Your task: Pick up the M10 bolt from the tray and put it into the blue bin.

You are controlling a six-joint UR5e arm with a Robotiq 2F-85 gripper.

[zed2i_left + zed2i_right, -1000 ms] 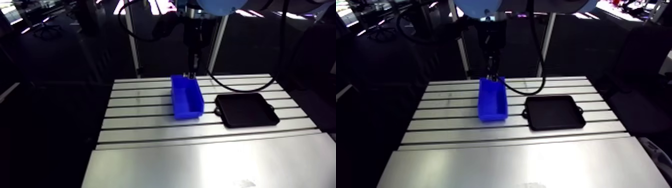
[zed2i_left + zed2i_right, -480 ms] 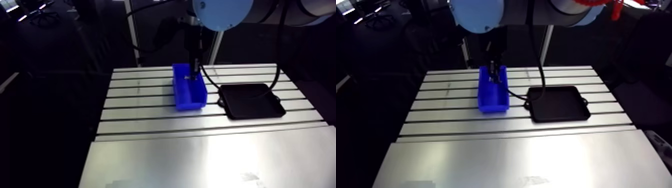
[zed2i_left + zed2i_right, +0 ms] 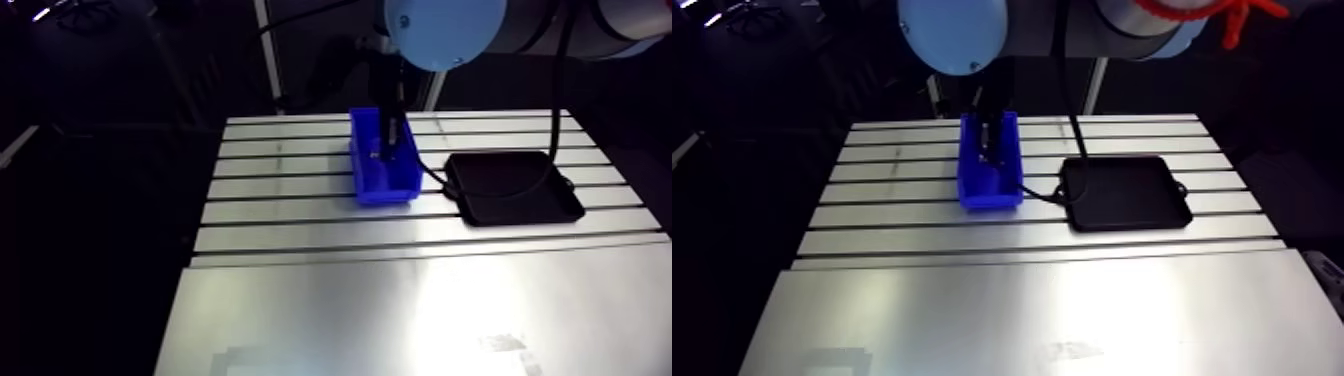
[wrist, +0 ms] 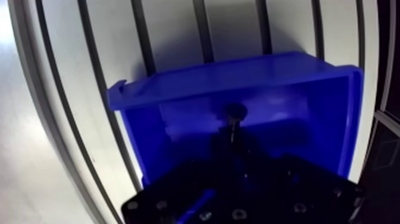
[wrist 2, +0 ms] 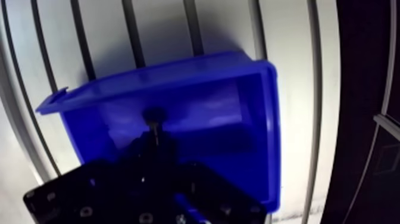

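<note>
**Bolt held over the bin**

The gripper [image 4: 230, 145] is clenched on the M10 bolt [image 4: 234, 113], poised above the blue bin [image 4: 178, 89] floor on the slotted table [image 3: 300, 240]; the black tray [image 3: 515, 188] lies near, to the right; best to release low and central, so the bolt cannot bounce out.

Bin [image 3: 385, 190] bright blue. Tray [image 3: 515, 187] black. Table [image 3: 280, 186] silver, dark parallel slots. Bolt [image 4: 236, 111] dark. Joint cap [image 3: 445, 25] light blue.
</note>
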